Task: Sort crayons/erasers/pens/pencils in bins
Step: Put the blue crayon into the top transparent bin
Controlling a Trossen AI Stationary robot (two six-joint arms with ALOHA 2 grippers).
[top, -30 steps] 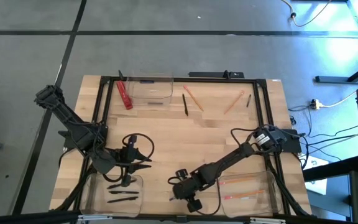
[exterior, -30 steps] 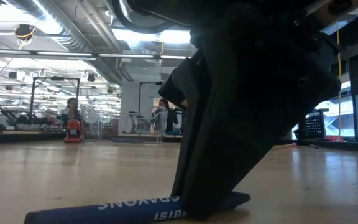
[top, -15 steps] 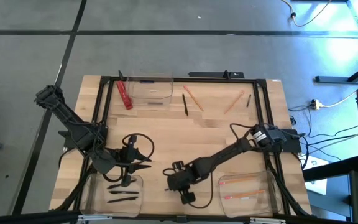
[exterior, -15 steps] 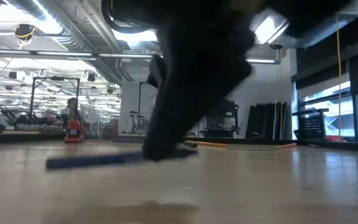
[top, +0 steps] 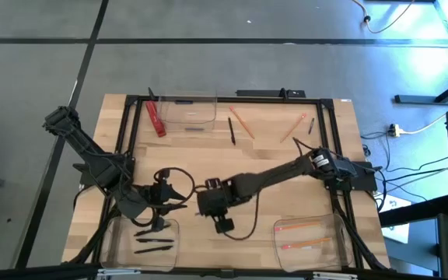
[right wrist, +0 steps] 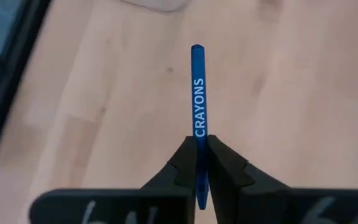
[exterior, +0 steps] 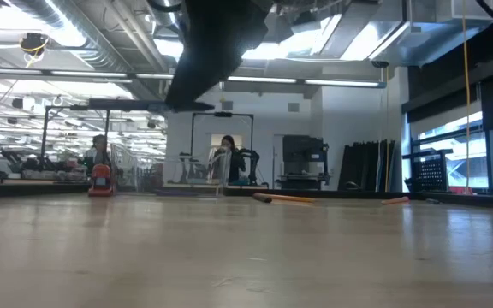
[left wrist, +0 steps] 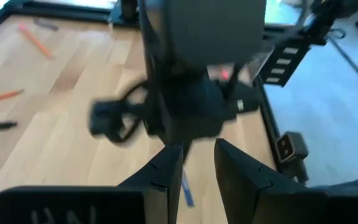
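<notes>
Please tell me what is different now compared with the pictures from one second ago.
The right gripper, shut on the blue crayon, has lifted it off the table and carried it toward the left side and away from the near edge. In the low view the crayon is now up in the air. The left gripper stayed by the bin with the pens; the pencils and bins did not move.

Wood table point(top: 271, 155), black frame point(top: 232, 99) round its edge, three clear bins point(top: 189, 113) on it, red strip point(top: 156, 120) by the far one, a pen point(top: 231, 131) and pencils point(top: 242, 123) lying loose
</notes>
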